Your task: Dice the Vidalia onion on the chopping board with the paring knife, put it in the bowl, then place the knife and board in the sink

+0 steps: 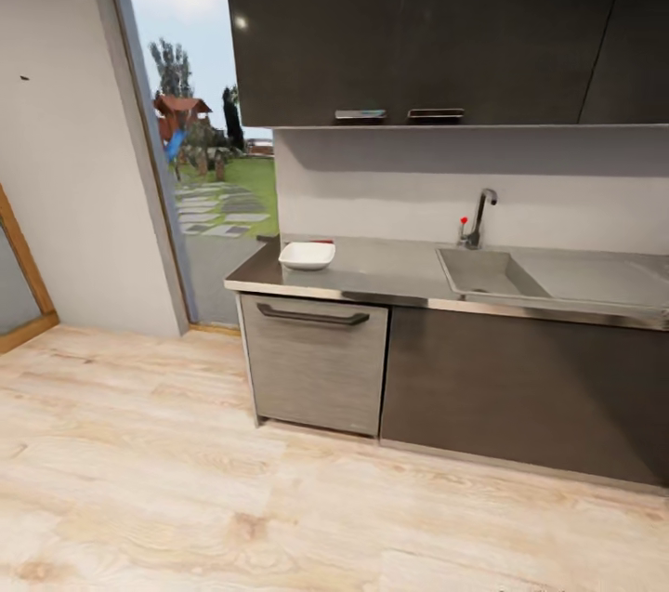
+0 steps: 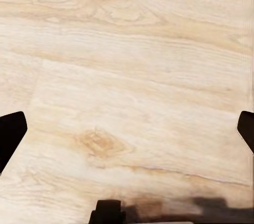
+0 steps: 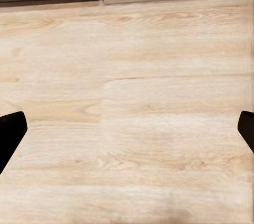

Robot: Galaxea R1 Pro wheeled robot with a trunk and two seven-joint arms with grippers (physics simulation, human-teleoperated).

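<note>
From across the room the head view takes in the grey countertop (image 1: 390,271) with the white square bowl (image 1: 307,255) near its left end. To the right is the steel sink (image 1: 488,274) with its chrome tap (image 1: 479,218) and red-tipped lever. The onion, chopping board and paring knife are hidden or out of view. My left gripper (image 2: 127,134) hangs open over the wooden floor, its dark fingertips (image 2: 10,134) wide apart at the frame edges. My right gripper (image 3: 127,134) is open too, fingertips (image 3: 10,134) spread over bare floor.
Light wooden floor (image 1: 186,480) lies between me and the dark cabinets (image 1: 520,388). A handled drawer front (image 1: 314,360) sits under the bowl. A tall window (image 1: 200,137) onto a garden is at the left. Dark wall cupboards (image 1: 418,16) hang above the counter.
</note>
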